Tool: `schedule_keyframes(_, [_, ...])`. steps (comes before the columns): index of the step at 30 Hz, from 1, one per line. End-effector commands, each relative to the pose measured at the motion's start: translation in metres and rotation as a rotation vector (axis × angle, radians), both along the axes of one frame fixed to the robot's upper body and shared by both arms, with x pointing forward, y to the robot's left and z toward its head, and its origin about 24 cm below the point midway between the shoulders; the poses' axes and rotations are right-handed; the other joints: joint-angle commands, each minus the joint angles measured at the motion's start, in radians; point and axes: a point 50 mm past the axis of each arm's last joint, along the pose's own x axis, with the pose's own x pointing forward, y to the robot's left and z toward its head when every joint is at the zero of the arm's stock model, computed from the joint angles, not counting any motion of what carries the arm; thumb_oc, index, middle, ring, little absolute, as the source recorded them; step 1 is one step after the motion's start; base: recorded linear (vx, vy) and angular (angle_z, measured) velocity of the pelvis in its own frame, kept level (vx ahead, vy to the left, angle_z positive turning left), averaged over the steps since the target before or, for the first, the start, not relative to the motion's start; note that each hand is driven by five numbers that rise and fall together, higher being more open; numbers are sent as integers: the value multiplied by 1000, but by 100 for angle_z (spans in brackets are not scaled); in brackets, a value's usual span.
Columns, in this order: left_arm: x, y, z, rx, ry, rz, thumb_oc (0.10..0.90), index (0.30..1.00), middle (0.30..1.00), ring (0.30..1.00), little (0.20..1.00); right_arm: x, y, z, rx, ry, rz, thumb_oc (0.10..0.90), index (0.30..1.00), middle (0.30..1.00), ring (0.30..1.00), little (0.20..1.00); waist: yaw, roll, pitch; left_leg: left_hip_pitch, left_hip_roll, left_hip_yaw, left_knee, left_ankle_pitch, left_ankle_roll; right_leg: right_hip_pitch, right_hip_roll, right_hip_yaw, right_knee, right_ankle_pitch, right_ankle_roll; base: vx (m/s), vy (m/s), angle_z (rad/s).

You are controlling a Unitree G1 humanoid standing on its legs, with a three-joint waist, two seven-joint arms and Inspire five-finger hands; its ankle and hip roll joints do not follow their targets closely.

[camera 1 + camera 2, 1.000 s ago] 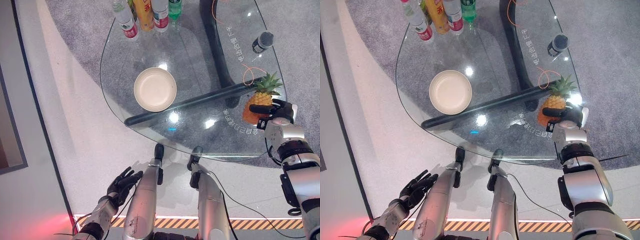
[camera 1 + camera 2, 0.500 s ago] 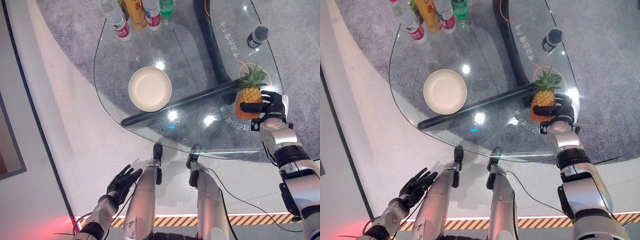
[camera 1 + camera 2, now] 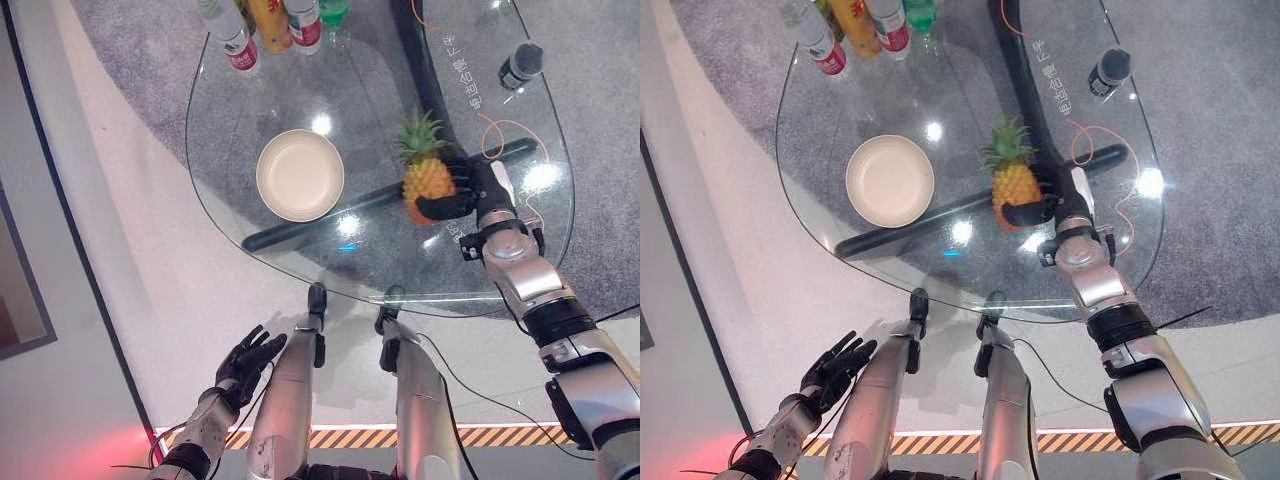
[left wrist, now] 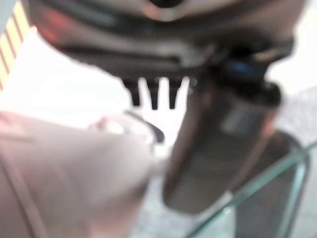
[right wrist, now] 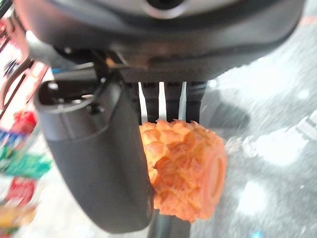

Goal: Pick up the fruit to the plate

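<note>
Orange and knobbly, the pineapple (image 3: 428, 178) is clasped in the right hand (image 3: 478, 192), fingers and thumb curled round its body, crown pointing toward the far end of the glass table (image 3: 225, 190). From the left eye view it sits above the glass, right of the cream plate (image 3: 300, 175) and apart from it, over the dark bar under the table. The left hand (image 3: 245, 362) hangs low beside the table's near edge, fingers spread and holding nothing.

The right eye view shows open glass between fruit and plate; the bottles (image 3: 855, 25) crowd the far rim and a dark capped bottle (image 3: 1108, 70) stands off to the right, both well clear of the straight path.

The left wrist view gives me nothing on the fruit.

In the right wrist view the thumb (image 5: 99, 163) presses the rind against the fingers. I'd judge it stiff, fairly heavy and top-loaded by the leaves, the rough skin giving good purchase, so the mid-body grip looks right; the plate's low rim needs only a small lift
</note>
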Motion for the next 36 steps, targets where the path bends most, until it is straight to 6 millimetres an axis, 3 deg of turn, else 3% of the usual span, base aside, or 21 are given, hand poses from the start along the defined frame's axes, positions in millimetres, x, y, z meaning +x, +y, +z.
schedule_keyframes(1, [-21, 0, -9, -28, 16, 38, 800, 900, 900, 900, 900, -9, 2, 58, -92, -266, 49, 100, 300, 300, 300, 200, -6, 13, -21, 56, -47, 45, -36, -43, 12, 22, 17, -68, 80, -21, 34, 0, 0, 0])
schedule_keyframes(15, [-14, 5, 1, -47, -72, 95, 800, 900, 900, 900, 900, -23, 12, 67, -110, -355, 95, 100, 300, 300, 300, 200, -18, 11, -21, 91, -41, 56, -49, -48, 13, 47, 13, -68, 86, -30, 41, 0, 0, 0])
schedule_keyframes(26, [-4, 24, 22, -73, -237, 248, 800, 900, 900, 900, 900, -45, 20, 74, -68, -460, 172, 100, 300, 300, 300, 200, -31, 14, -21, 153, -36, 66, -59, -57, 11, 98, 10, -67, 94, -52, 47, 0, 0, 0])
schedule_keyframes(36, [2, 25, 35, -78, -321, 261, 800, 900, 900, 900, 900, -55, 15, 66, -83, -456, 180, 100, 300, 300, 300, 200, -36, 14, -21, 213, -33, 70, -59, -68, 14, 156, 3, -72, 98, -66, 45, 2, -8, -1])
